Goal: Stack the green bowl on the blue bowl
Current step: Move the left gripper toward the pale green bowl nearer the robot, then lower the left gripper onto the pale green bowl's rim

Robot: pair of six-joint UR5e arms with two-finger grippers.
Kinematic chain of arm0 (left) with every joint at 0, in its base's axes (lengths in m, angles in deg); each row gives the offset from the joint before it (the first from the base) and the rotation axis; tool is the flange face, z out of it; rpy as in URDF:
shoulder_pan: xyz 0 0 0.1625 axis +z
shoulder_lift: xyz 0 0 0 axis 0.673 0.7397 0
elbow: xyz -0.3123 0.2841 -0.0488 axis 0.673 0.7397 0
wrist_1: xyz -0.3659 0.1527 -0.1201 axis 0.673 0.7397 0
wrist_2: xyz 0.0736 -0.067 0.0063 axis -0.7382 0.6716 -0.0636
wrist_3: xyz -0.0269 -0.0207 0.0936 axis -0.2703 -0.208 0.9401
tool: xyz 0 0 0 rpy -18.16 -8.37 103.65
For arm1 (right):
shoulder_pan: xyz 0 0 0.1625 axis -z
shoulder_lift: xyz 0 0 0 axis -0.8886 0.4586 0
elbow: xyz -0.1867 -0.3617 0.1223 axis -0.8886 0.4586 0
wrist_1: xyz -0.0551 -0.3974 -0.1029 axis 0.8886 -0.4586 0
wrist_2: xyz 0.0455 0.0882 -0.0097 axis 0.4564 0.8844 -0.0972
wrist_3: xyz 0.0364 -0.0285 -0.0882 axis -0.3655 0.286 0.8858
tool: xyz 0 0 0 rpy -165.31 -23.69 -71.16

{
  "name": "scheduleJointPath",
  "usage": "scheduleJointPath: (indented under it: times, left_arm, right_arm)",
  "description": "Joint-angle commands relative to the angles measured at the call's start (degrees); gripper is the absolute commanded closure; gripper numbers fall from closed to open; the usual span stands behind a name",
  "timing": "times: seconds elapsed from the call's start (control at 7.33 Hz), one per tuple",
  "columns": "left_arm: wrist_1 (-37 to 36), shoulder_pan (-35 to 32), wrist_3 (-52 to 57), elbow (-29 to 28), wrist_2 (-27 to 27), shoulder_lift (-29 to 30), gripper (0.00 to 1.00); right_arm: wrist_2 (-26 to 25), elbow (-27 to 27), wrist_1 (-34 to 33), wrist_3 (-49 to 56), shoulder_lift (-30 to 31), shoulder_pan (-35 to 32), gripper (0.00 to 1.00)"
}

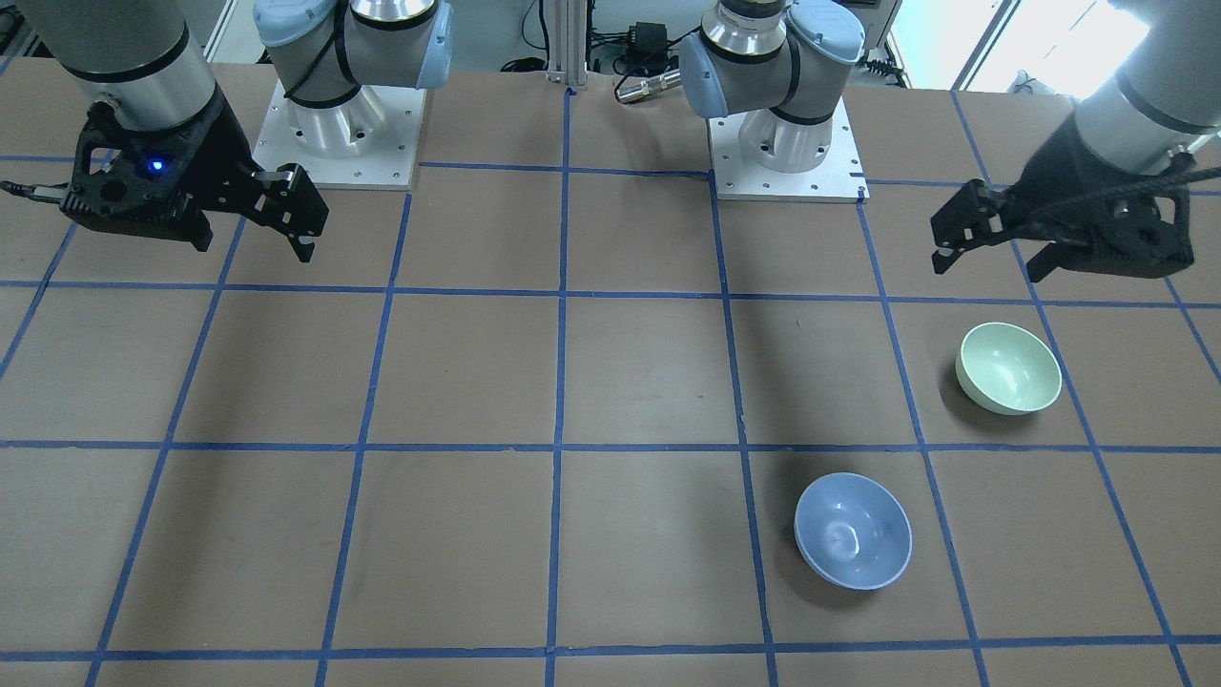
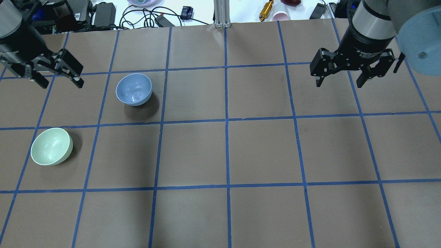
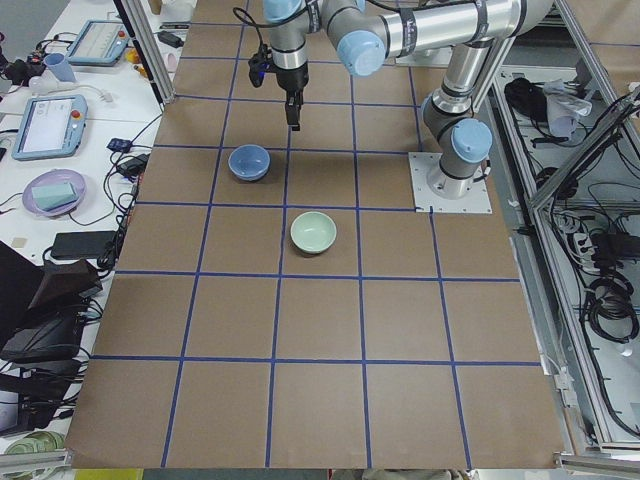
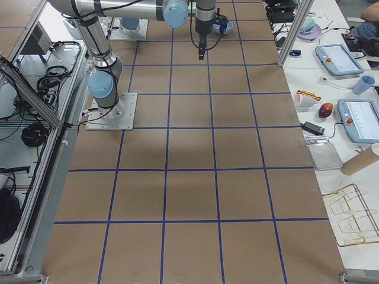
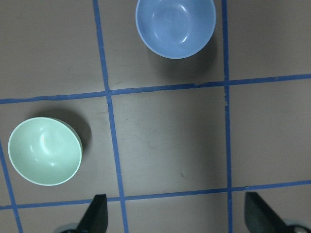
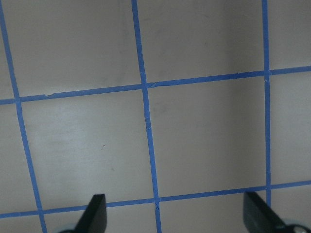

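The pale green bowl (image 2: 51, 146) stands upright on the brown table, at the left in the overhead view and nearer the robot. It also shows in the front view (image 1: 1009, 367) and the left wrist view (image 5: 44, 151). The blue bowl (image 2: 134, 89) stands upright about one grid square away, apart from it; it also shows in the front view (image 1: 852, 530) and the left wrist view (image 5: 175, 26). My left gripper (image 2: 62, 84) hangs open and empty above the table, left of the blue bowl and beyond the green one. My right gripper (image 2: 339, 84) hangs open and empty over bare table at the far right.
Blue tape lines (image 2: 226, 120) divide the table into squares. The two arm bases (image 1: 787, 143) stand on plates at the robot's edge. Cables, a cup and small items (image 2: 280, 15) lie on the white bench beyond the far edge.
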Motion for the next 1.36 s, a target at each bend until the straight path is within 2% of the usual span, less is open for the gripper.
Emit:
scheduleJointPath:
  times: [0.0, 0.27, 0.68, 1.23]
  left_arm:
    - [-7.83, 9.27, 9.29, 5.66, 0.15, 0.90, 0.00]
    - [-16.97, 15.43, 18.61, 10.58, 0.33, 2.04, 0.00]
    - [-27.19, 22.21, 21.82, 16.39, 2.78, 7.13, 0.00]
    - [-33.97, 23.19, 21.91, 18.43, 2.79, 13.98, 0.00]
  right_arm:
    - [0.00, -0.09, 0.00, 0.00, 0.00, 0.00, 0.00]
    - [0.00, 0.00, 0.00, 0.00, 0.00, 0.00, 0.00]
    - [0.00, 0.00, 0.00, 0.00, 0.00, 0.00, 0.00]
    - [0.00, 0.00, 0.00, 0.00, 0.00, 0.00, 0.00]
